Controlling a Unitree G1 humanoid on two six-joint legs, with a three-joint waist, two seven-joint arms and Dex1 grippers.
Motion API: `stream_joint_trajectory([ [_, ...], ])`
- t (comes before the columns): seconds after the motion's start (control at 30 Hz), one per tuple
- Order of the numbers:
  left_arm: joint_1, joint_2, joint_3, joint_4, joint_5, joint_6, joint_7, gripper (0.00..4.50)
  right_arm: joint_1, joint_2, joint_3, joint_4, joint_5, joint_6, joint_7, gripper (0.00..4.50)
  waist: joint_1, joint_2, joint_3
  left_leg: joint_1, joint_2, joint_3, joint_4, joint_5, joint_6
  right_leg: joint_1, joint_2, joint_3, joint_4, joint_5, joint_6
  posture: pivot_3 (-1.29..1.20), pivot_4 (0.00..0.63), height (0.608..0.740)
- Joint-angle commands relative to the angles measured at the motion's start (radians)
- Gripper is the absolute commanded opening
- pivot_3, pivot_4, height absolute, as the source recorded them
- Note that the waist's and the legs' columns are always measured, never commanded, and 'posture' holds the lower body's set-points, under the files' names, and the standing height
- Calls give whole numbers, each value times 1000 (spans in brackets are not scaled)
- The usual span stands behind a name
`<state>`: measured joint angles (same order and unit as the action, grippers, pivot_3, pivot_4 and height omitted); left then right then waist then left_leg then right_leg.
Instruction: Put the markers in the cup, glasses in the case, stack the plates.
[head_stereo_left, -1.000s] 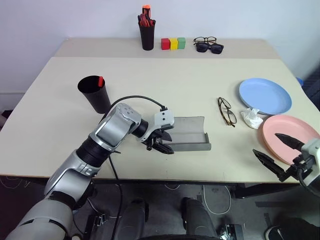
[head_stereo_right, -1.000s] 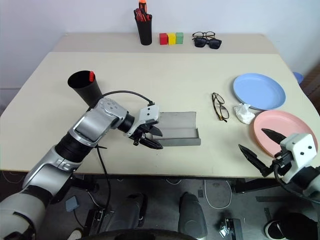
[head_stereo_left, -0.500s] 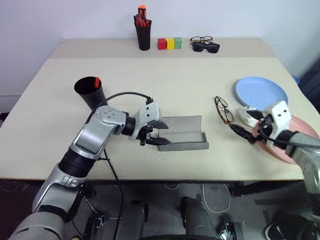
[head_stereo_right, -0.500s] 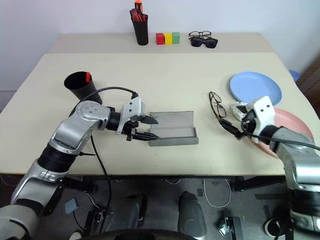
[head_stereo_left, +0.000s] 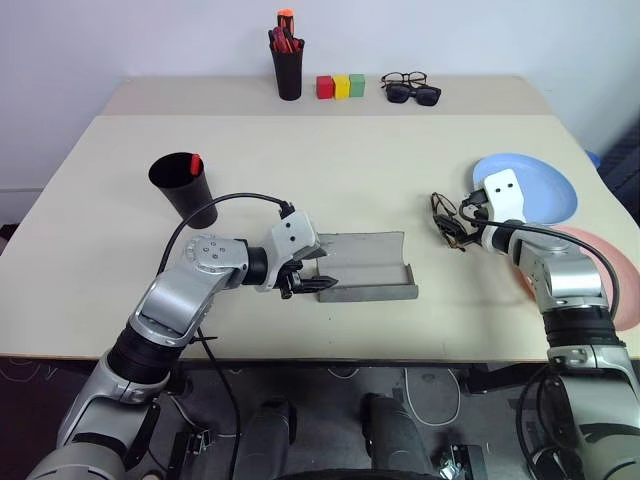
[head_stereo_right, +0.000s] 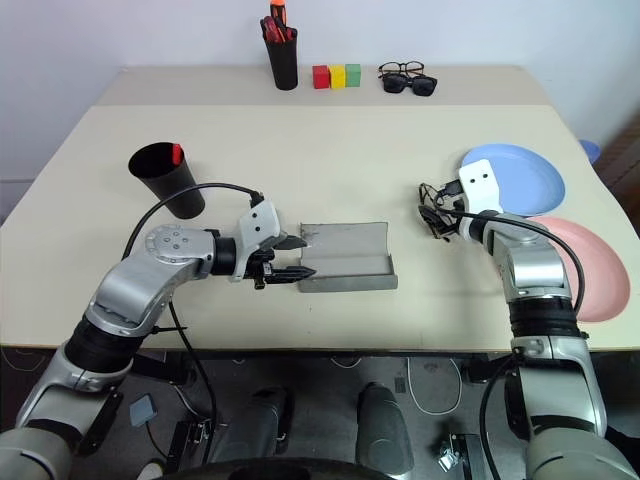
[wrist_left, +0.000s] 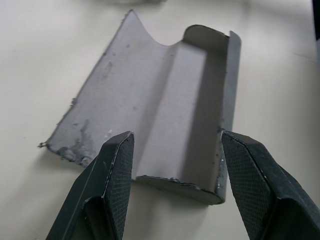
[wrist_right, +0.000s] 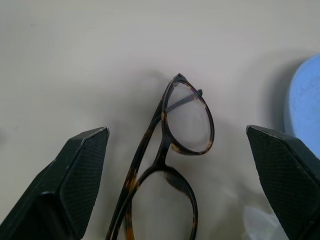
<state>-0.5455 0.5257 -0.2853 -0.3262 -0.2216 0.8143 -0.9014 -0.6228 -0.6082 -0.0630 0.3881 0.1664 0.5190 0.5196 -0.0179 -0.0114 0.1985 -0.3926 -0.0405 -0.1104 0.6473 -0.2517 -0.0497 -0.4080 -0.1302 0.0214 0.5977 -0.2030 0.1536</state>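
**Ana:** Beige table (head_stereo_left: 120, 260) against a pale wall, with the grey case (head_stereo_left: 365, 268) lying open near the front edge. The left gripper (wrist_left: 172, 187) has its jaws set partly apart at the case's near end, not clamped on it. The right gripper (wrist_right: 177, 175) stands wide open over the glasses (wrist_right: 172, 165), which lie flat between the case and the blue plate (head_stereo_left: 545, 185).

**Ben:** So the step is picking up the glasses. The robot should probably close on the frame's bridge or a rim, not the lenses, and lower gently, since thin plastic could slip or bend. The left gripper looks placed to steady the case.

**Ana:** From the head views the right gripper covers most of the glasses, so contact cannot be judged. The pink plate (head_stereo_left: 620, 275) is partly behind the arm. A red cap shows in the cup (head_stereo_left: 185, 185); the second marker cannot be made out.
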Motion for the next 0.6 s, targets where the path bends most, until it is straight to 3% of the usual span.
stream_joint_trajectory([
  [0.03,-1,5,30,-43,-22,14,26,2787,-52,-3,7,30,-17,10,16,4500,-1,0,0,0,0,0,0,0,0,0,0,0,0,0,0,0,150,739],
  [0.57,8,18,20,-78,-73,60,79,2787,-59,-10,20,26,-27,77,71,4500,-2,0,0,0,0,0,0,0,0,0,0,0,0,0,0,0,150,739],
  [0.6,8,18,19,-79,-75,62,80,2817,-59,-11,20,24,-27,80,73,4245,-2,0,0,0,0,0,0,0,0,0,0,0,0,0,0,0,150,739],
])
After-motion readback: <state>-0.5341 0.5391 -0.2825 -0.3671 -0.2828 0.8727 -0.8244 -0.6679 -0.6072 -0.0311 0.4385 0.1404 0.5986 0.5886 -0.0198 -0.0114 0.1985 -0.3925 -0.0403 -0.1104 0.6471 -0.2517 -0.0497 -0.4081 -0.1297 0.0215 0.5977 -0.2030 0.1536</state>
